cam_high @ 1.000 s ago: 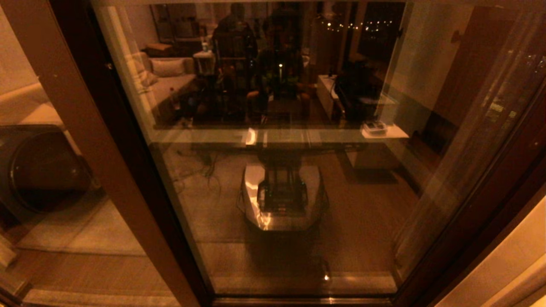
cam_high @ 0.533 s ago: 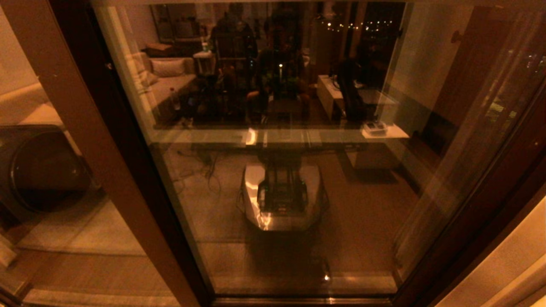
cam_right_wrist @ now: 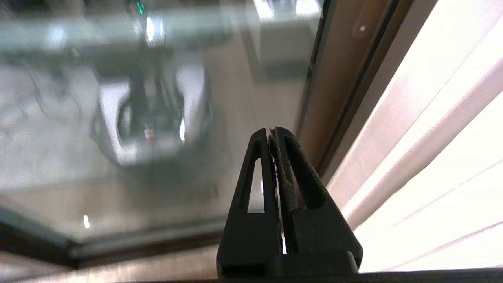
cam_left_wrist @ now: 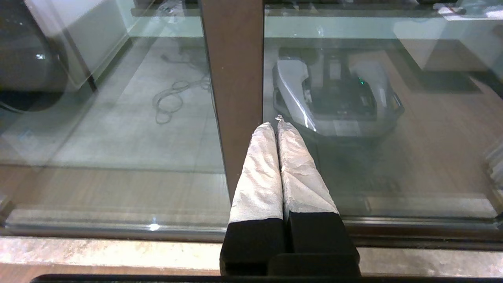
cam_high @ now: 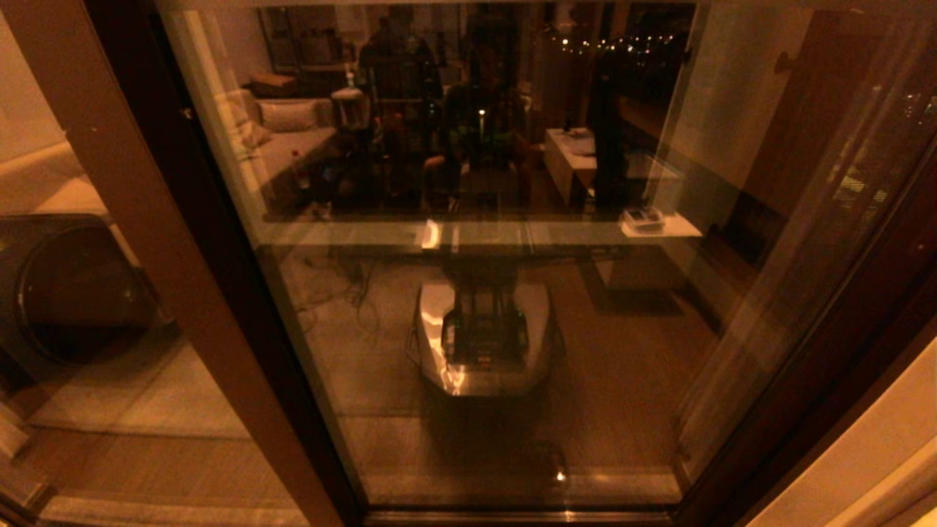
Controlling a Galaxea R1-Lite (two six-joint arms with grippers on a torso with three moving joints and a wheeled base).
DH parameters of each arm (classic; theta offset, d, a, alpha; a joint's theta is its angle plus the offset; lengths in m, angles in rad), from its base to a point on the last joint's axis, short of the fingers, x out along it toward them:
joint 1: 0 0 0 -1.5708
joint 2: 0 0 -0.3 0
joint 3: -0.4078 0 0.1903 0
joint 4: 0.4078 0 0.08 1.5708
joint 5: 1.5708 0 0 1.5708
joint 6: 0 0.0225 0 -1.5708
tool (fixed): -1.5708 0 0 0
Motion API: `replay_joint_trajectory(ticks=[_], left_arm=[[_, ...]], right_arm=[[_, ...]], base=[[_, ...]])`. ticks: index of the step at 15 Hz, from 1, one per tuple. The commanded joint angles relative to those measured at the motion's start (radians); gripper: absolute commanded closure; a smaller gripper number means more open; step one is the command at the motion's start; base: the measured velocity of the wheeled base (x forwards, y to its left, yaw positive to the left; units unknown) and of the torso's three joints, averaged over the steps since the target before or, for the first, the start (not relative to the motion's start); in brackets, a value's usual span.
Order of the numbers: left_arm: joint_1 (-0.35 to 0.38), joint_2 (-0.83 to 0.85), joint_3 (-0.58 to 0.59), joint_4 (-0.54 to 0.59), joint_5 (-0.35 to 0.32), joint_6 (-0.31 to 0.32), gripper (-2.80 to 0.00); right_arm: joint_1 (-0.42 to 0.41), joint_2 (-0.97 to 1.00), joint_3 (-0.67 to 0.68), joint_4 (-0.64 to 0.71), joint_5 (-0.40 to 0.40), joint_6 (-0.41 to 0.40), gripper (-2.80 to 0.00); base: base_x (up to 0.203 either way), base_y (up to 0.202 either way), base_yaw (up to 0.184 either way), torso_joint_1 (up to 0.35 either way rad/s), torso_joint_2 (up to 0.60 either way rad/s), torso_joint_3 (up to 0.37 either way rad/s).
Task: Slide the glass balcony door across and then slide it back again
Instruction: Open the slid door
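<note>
The glass balcony door point(cam_high: 622, 329) fills the middle of the head view: a reflective pane with a dark brown stile point(cam_high: 219, 241) on its left and a dark frame on its right. Neither arm shows directly in that view. In the left wrist view my left gripper point(cam_left_wrist: 274, 125) is shut, its white-wrapped fingers point(cam_left_wrist: 259, 173) pressed together, empty, the tips low down beside the lighter brown post point(cam_left_wrist: 235, 78). My right gripper point(cam_right_wrist: 271, 131) is shut and empty, close to the door glass point(cam_right_wrist: 118, 118) near its right frame point(cam_right_wrist: 334, 78).
A lighter brown post point(cam_high: 146, 241) with a fixed pane stands left of the door. A dark round drum point(cam_high: 66, 293) sits behind that pane. The floor track point(cam_high: 512, 516) runs below. A pale wall point(cam_high: 878, 454) borders the right. My own base point(cam_high: 483, 337) mirrors in the glass.
Door, stile and post stand where they were. Only a dark reflection in the upper right of the glass has shifted and grown narrower.
</note>
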Motion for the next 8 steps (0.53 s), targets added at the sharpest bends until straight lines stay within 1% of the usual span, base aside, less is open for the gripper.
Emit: replay_joint_trajectory(ticks=[1,2,3,4,6,7,8], left_arm=[[0.000,-0.002,0.000,0.000,0.000,0.000,0.00],[0.000,-0.002,0.000,0.000,0.000,0.000,0.00],[0.000,-0.002,0.000,0.000,0.000,0.000,0.00],[0.000,-0.002,0.000,0.000,0.000,0.000,0.00],[0.000,-0.002,0.000,0.000,0.000,0.000,0.00],[0.000,-0.002,0.000,0.000,0.000,0.000,0.00],[0.000,-0.002,0.000,0.000,0.000,0.000,0.00]], right_arm=[[-0.015,0.202,-0.132,0.097,-0.001,-0.001,0.00],[-0.033,0.237,-0.151,0.112,0.006,-0.002,0.00],[-0.072,0.274,-0.174,0.117,0.024,-0.007,0.00],[-0.130,0.318,-0.201,0.119,0.055,-0.013,0.00],[-0.284,0.429,-0.274,0.120,0.117,-0.018,0.00],[-0.365,0.474,-0.311,0.119,0.171,-0.020,0.00],[-0.446,0.493,-0.335,0.119,0.265,-0.033,0.00]], base=[[0.000,0.000,0.000,0.000,0.00,0.000],[0.000,0.000,0.000,0.000,0.00,0.000],[0.000,0.000,0.000,0.000,0.00,0.000],[0.000,0.000,0.000,0.000,0.00,0.000],[0.000,0.000,0.000,0.000,0.00,0.000],[0.000,0.000,0.000,0.000,0.00,0.000],[0.000,0.000,0.000,0.000,0.00,0.000]])
